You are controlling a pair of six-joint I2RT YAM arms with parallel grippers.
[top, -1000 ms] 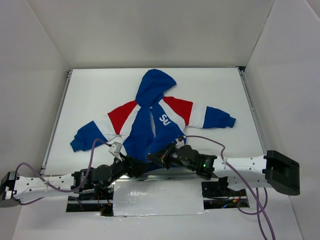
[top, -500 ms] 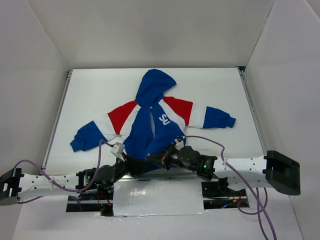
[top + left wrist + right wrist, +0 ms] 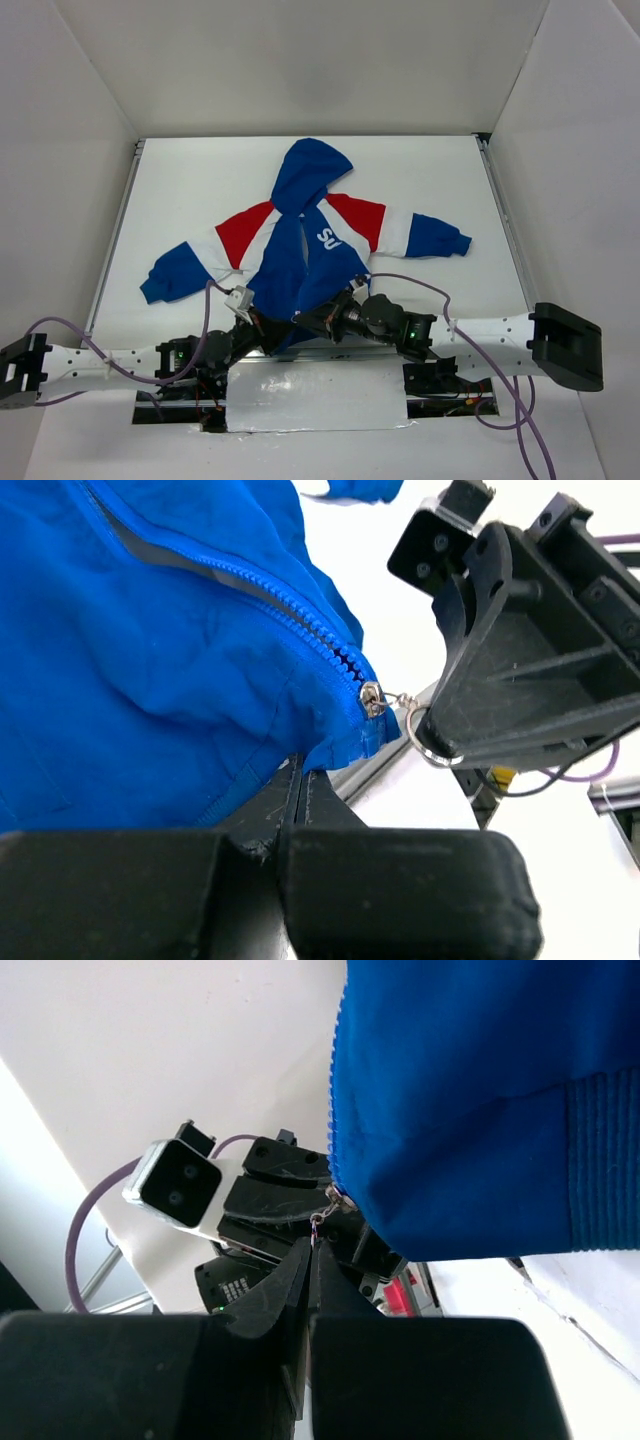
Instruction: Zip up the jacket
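Note:
The jacket (image 3: 300,215) lies flat on the white table, hood at the far side, royal blue with red and white shoulder bands. Both grippers meet at its near hem. My left gripper (image 3: 300,778) is shut, its tips pinching the blue hem just below the zipper's end. The silver zipper slider (image 3: 372,698) sits at the bottom of the teeth. A small metal ring (image 3: 425,742) hangs from it. My right gripper (image 3: 315,1245) is shut on that ring, right under the slider (image 3: 340,1200). From above, the left gripper (image 3: 283,325) and right gripper (image 3: 306,318) nearly touch.
White walls enclose the table on three sides. A metal rail (image 3: 110,250) runs along the left edge. A silver plate (image 3: 315,395) lies between the arm bases. Purple cables (image 3: 410,280) loop over the right arm, close to the jacket's hem.
My left gripper has gone from open to shut at the jacket's hem, and its arm has slid a little to the right. The right gripper has stayed shut in place.

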